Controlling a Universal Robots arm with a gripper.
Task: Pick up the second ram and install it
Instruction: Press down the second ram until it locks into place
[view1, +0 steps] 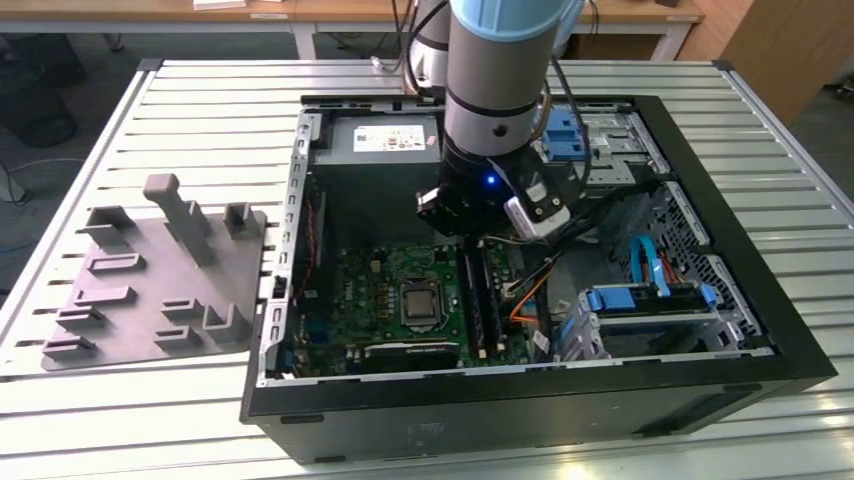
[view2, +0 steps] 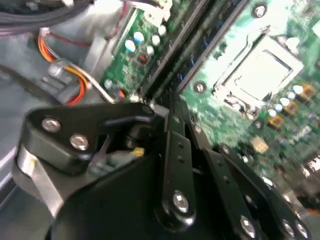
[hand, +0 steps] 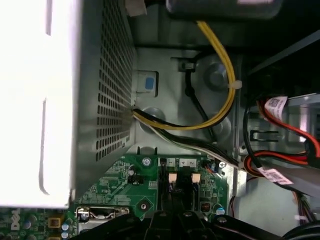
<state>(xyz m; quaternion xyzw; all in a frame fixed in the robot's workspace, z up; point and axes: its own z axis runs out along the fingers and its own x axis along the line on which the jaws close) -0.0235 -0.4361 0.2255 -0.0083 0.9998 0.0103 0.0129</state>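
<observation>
Second ram seems to be the slim dark strip standing on edge among the long memory slots of the motherboard. It sits directly under the gripper, though I cannot tell it apart from the slots with any certainty. In the second wrist view the gripper points its tip right at the end of that dark row. Whether it is clamped on anything or let go, I cannot tell.

One arm reaches down into one open computer case, which lies on its side on a slatted table. There is one processor socket just beside the slots, on the exterior view's left. One power supply sits at the far end of the case. One grey moulded holder plate lies on the table outside the case, at the exterior view's left. One yellow cable loops beside the perforated metal box in the first wrist view.
</observation>
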